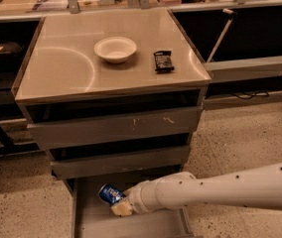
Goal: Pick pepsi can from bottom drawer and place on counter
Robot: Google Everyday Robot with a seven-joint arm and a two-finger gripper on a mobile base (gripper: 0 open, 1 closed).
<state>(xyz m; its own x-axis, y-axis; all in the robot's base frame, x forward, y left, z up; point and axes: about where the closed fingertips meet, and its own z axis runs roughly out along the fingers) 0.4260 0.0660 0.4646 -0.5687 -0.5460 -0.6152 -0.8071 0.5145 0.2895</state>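
Observation:
The blue pepsi can (109,194) is tilted over the open bottom drawer (94,223), just below the drawer fronts above it. My gripper (117,203) reaches in from the right on a long white arm (215,191) and is shut on the can's right side, holding it a little above the drawer floor. A tan fingertip (121,210) shows beneath the can. The beige-grey counter (66,63) tops the cabinet.
On the counter stand a white bowl (115,49) and a black snack packet (163,61). A grey drawer front with white scratches (116,125) and a second front (121,161) overhang the open drawer. A long tan shelf with metal posts (81,4) runs behind. Speckled floor lies either side.

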